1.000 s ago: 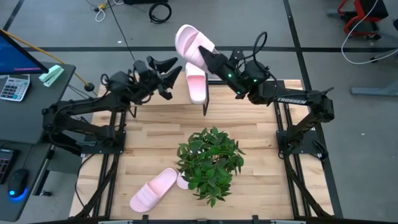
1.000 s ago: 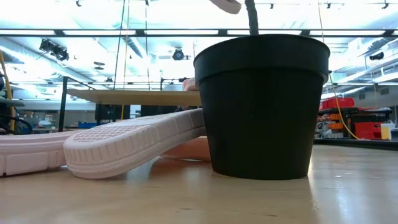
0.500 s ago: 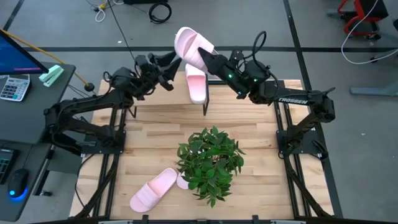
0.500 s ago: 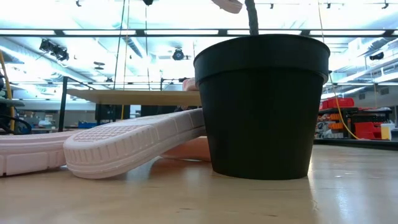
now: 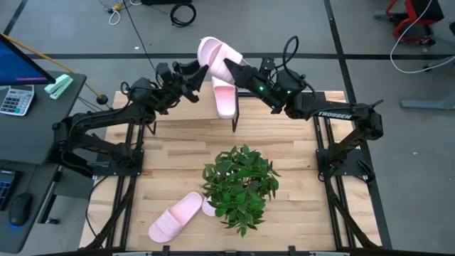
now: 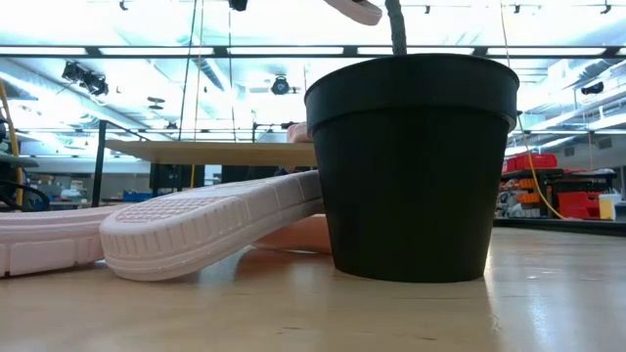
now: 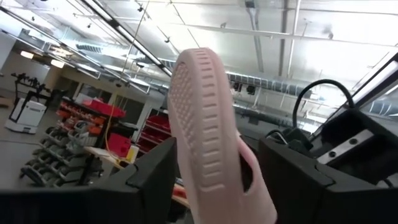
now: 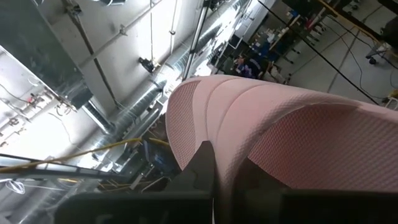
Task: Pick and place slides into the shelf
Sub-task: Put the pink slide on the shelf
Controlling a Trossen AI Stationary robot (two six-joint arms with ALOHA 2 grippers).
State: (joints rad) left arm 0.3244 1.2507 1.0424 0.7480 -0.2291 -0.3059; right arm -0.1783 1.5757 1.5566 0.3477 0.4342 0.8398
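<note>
My right gripper is shut on a pale pink slide and holds it in the air over the table's far edge. My left gripper is open right beside it; in the left wrist view its fingers stand on either side of the slide's ridged sole. A second slide lies flat on the shelf. Two more slides lie on the tabletop near the plant, one resting on the other. My right gripper holds the lifted slide by its wide strap; one dark finger lies against the textured footbed. The fingers come from the table's right, slanting upward. The slide is clear of everything and tilted. My left gripper: I cannot tell whether its fingers touch the slide's sole.
A potted green plant in a black pot stands mid-table toward the near side. A desk with a calculator sits off the table's left. Bare wood shows on the table's left and right parts.
My left gripper has moved toward the far edge, closing in on the held slide until its open fingers flank the sole. My right gripper has carried the slide slightly toward the table's left.
</note>
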